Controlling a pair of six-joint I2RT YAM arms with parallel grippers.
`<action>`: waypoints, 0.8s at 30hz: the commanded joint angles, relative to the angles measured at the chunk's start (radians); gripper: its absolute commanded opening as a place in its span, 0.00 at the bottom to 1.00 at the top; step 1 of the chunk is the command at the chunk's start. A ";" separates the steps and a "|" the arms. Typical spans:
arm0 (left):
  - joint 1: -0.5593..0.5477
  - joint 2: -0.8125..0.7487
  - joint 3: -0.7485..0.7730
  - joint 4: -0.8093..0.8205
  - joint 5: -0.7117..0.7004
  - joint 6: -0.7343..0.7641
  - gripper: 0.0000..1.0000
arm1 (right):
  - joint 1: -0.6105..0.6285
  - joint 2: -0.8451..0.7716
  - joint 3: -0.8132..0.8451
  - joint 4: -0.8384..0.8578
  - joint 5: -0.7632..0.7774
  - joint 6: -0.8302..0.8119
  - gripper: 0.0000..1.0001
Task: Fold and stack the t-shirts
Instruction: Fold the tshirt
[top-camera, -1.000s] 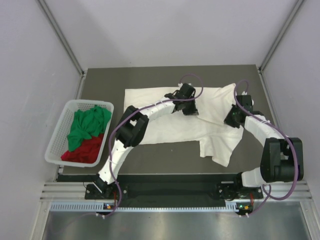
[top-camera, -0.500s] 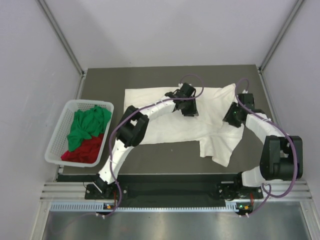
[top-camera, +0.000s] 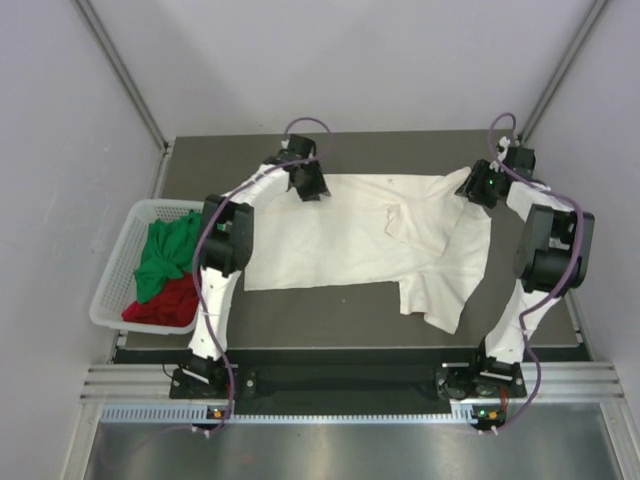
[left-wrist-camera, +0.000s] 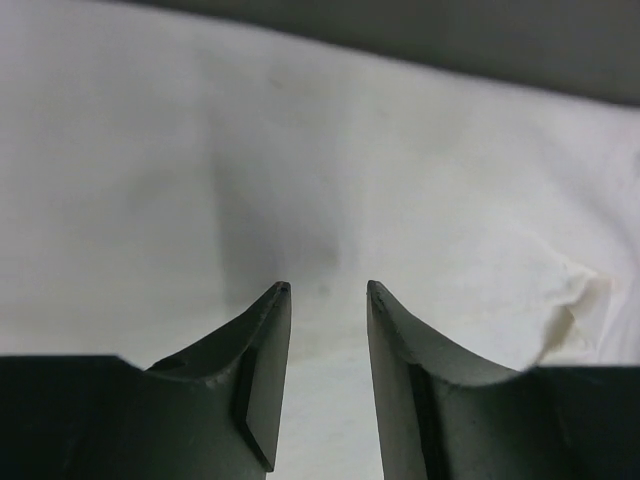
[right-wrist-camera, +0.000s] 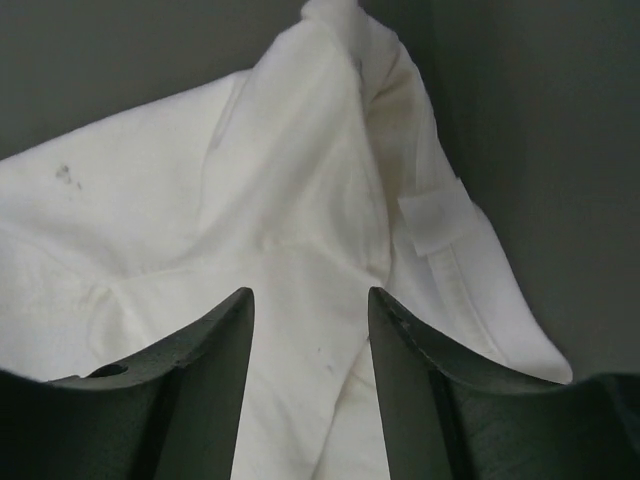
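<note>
Cream-white t-shirt (top-camera: 350, 235): spread flat across the middle of the dark table (top-camera: 330, 322), with one sleeve trailing toward the lower right and a raised crease right of centre.
Change, left side: a second ago the left gripper (top-camera: 308, 182) sat closed over the middle of the shirt. It is now over the shirt's upper edge, left of the middle, with its fingers parted.
Change, right side: the right gripper (top-camera: 481, 187) has gone from the shirt's right edge up to its upper right corner, and it too has opened.
Left gripper state: a modest gap between the fingers, nothing in it, and white cloth just below the tips.
Right gripper state: fingers moderately apart and holding nothing, over a bunched fold of the shirt at the edge of the bare table.
Left arm pose: stretched from its base at the bottom left far up the frame, the forearm angled right to the shirt's upper edge.
Right arm pose: reaching up along the right edge, the wrist turned left toward the shirt.
Green t-shirt (top-camera: 172, 248): crumpled in the basket (top-camera: 112, 275) at centre left.
Red t-shirt (top-camera: 165, 302): bunched beneath and in front of the green one, in the same basket.
Cables (top-camera: 300, 128): purple loops rise above each wrist.
</note>
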 joint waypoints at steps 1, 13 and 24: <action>0.072 -0.055 -0.004 0.014 0.020 0.053 0.41 | -0.017 0.081 0.118 0.030 -0.070 -0.072 0.50; 0.157 0.074 0.065 -0.009 -0.048 0.101 0.42 | -0.023 0.320 0.423 -0.042 0.025 -0.131 0.43; 0.186 0.132 0.070 -0.015 -0.090 0.089 0.42 | -0.098 0.477 0.592 0.016 -0.042 0.050 0.00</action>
